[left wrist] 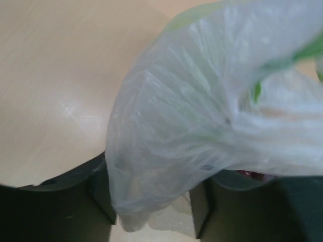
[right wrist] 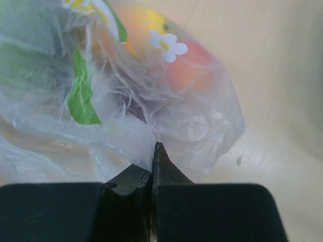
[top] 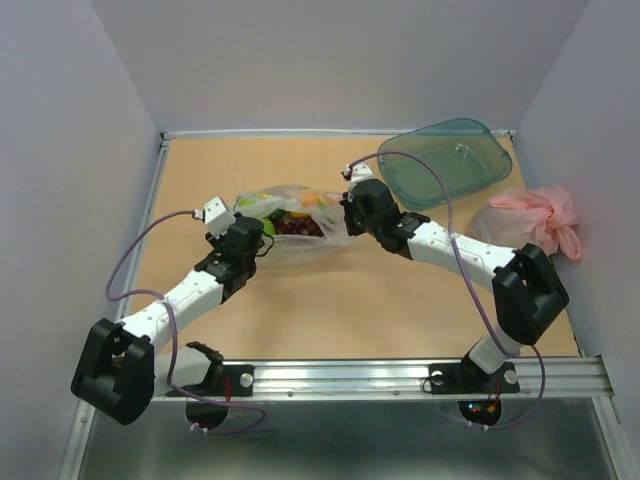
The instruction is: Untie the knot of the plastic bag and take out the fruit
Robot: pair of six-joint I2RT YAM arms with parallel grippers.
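Right now I am working at the plastic bag (top: 285,245), which is lying mid-table between my two grippers, left of the teal tray (top: 450,165). My right gripper (right wrist: 153,159) is clenching a thin fold of film at the bag's right end. My left gripper (left wrist: 151,196) is straddling bunched film at the left end, jaws standing apart. The fruit (top: 297,224) is sitting inside, with grapes and orange pieces showing through. I am judging the film flimsy, slippery and easy to tear, and the load light. I am not making out the knot, so I am looking to pinch gathered plastic, never the fruit.
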